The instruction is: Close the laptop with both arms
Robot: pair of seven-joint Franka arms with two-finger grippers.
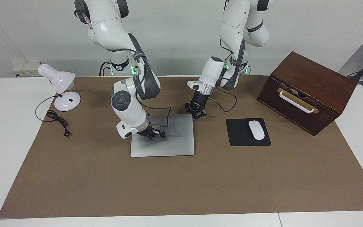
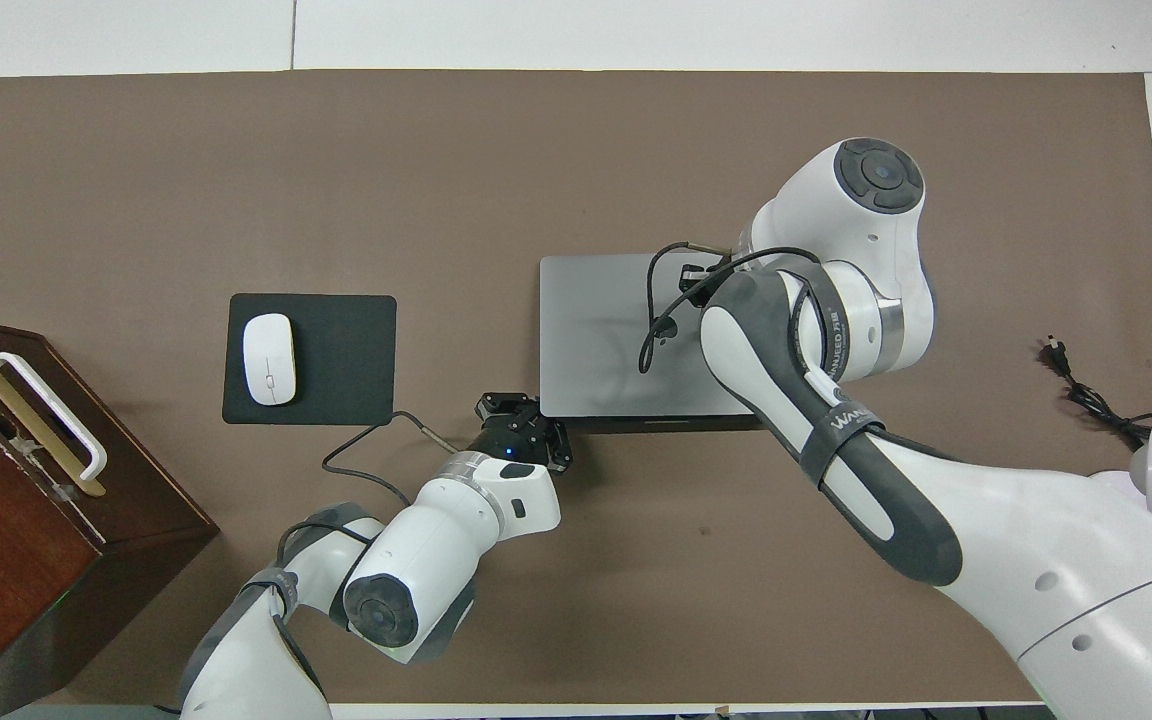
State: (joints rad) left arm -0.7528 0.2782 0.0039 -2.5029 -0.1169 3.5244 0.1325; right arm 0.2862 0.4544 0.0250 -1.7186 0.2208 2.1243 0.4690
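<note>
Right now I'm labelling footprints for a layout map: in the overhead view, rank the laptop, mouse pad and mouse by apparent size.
1. laptop, partly covered by the right arm
2. mouse pad
3. mouse, on the pad

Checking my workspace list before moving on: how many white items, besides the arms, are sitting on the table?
2. The white mouse lies on the black mouse pad, toward the left arm's end. The white desk lamp stands toward the right arm's end. None appears hidden.
</note>
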